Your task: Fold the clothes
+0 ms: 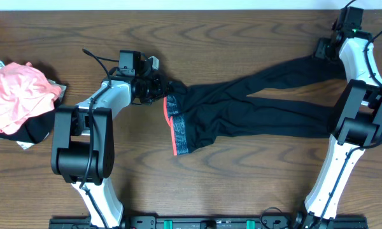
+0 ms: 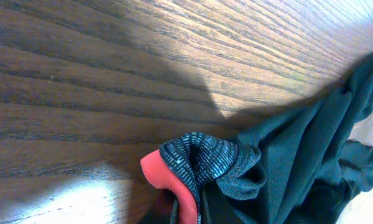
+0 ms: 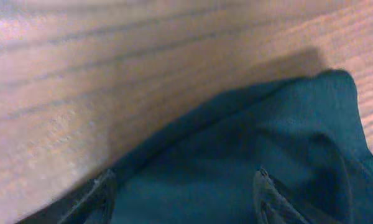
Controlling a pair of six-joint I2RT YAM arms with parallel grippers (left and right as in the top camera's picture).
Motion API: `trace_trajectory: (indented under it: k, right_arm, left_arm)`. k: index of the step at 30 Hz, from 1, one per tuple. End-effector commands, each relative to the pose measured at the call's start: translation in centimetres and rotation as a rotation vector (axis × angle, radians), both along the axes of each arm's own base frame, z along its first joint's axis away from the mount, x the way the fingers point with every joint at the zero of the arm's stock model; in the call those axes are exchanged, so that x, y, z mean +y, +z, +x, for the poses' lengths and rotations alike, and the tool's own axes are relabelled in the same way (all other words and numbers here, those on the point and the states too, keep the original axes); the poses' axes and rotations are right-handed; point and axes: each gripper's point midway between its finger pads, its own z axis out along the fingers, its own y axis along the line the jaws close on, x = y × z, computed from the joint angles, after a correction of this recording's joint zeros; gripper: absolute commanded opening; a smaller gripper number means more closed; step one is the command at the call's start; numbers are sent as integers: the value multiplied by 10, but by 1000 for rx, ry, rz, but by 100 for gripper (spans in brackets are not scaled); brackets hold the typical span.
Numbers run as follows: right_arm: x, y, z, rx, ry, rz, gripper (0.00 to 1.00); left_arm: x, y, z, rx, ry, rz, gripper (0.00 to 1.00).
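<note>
Leggings (image 1: 254,105) stretch left-right across the counter (image 1: 229,184). The waistband (image 2: 196,165) lies at the left pincer (image 1: 158,89), which pinches its bunched corner. The right pincer (image 1: 323,51), fingers (image 3: 102,190) spread, straddles the far leg's end.

The table (image 1: 242,184) is dark brown wood, its wavy grain running left to right across the overhead view; beyond its far edge lies a pale strip (image 1: 178,4); in the left wrist view the grain slants and a bright glare patch (image 2: 81,199) sits low on the left; the right wrist view shows the wood blurred and reddish.
</note>
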Motion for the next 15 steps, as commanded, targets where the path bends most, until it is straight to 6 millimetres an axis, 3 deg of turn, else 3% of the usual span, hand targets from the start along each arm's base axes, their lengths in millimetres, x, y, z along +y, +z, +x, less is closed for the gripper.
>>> trace_trajectory:
  k: [1,6,9,11,12,13,15]
  right_arm:
    - [3,-21,2,13,-24,51,70]
    - [9,-52,-6,68,-31,90,73]
    - [10,-63,-10,89,-29,100,70]
    - [11,-63,-10,90,-29,101,56]
    - [11,-63,-10,90,-29,101,41]
    - [11,-62,-9,88,-29,101,17]
    - [12,-61,-9,87,-25,109,5]
  left_arm:
    - [-3,9,1,-32,-25,-3,10]
    - [-3,9,0,-33,-28,-2,10]
    - [-3,9,0,-33,-27,-2,10]
    - [-3,9,0,-33,-27,-2,10]
    - [-3,9,0,-33,-27,-2,9]
    - [-3,9,0,-33,-27,-2,10]
    - [-3,9,0,-33,-27,-2,10]
